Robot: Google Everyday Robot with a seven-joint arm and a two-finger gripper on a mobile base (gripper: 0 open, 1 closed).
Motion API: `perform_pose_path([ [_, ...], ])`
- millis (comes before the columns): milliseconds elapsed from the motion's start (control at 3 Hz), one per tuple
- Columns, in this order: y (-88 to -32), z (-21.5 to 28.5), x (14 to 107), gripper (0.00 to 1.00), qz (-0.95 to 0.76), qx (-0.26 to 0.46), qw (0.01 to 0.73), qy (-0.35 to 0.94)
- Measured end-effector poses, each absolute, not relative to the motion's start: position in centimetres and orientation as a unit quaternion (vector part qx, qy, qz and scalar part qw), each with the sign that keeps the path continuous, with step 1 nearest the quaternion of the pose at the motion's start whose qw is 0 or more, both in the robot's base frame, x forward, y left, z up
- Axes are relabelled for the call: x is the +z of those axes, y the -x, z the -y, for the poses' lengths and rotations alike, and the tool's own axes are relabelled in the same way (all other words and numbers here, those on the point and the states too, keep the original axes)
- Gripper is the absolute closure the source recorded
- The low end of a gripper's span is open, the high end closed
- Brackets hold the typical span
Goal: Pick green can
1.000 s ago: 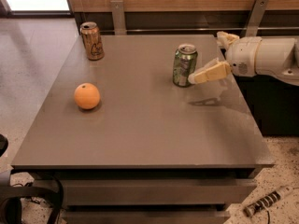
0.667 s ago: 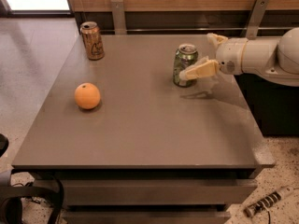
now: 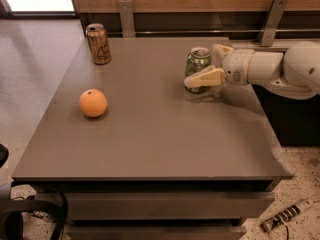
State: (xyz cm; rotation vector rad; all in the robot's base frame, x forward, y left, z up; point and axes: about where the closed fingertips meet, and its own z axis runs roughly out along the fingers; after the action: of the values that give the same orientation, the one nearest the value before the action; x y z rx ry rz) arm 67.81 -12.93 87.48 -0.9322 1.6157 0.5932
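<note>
My jaws stood spread around the green can (image 3: 196, 64), which sat upright on the bench (image 3: 150, 144) between them. One finger (image 3: 205, 77) lay across the can's near side and the other just showed behind its silver top. Whether either finger was touching the metal, I could not tell.

The risk, as I judged it, lay in the closing. If one finger met the can before the other, it would shove the can sideways across the smooth bench or tip it over. The shiny wall looked slippery, so a light squeeze might have let it slide out on the lift, while a hard one might have dented it.

An orange (image 3: 93, 103) and a brown-gold can (image 3: 98, 44) stood well beyond my fingertips, too far off to be struck.
</note>
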Motion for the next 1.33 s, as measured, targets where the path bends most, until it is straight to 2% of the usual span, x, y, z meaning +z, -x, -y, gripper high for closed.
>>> perform_pose_path([
  [667, -67.82, 12.36, 87.45, 0.54, -0.683, 0.254, 0.557, 0.398],
  [1000, -67.83, 11.97, 87.41, 0.84, -0.682, 0.256, 0.556, 0.4],
  [1333, -67.84, 11.71, 87.38, 1.0, -0.681, 0.258, 0.555, 0.401],
])
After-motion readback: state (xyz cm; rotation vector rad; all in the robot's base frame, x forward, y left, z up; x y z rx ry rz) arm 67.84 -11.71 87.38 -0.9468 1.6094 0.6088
